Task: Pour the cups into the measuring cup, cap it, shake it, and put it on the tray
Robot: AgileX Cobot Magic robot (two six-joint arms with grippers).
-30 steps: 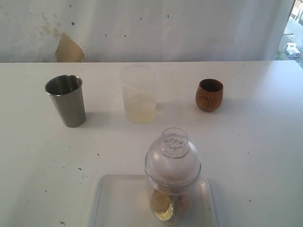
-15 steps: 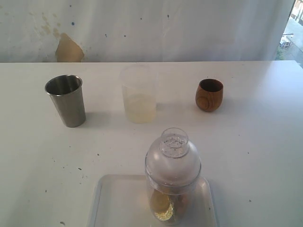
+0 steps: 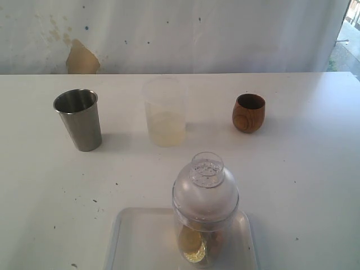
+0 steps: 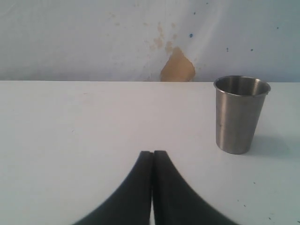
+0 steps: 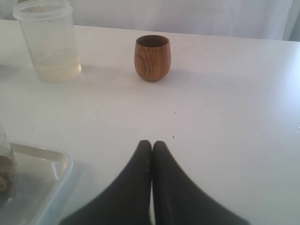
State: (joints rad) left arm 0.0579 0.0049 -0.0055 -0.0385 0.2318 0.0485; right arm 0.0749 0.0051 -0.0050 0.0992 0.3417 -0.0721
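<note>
The measuring cup [image 3: 202, 225] stands capped on the tray [image 3: 135, 236] at 6 o'clock, so presumably left fingers [image 4: 136, 192] and right fingers [image 5: 136, 187] press together, empty.

The tray [image 3: 135, 236] runs off the exterior view's lower edge, and the measuring cup [image 3: 205, 214] on it loses its base there. Yellowish and brown shapes [image 3: 194, 247] inside are too blurred to name. The right wrist view catches only a sliver of that cup.

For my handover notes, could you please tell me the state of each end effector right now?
Left end effector: closed, holding nothing.
Right end effector: closed, holding nothing.
</note>
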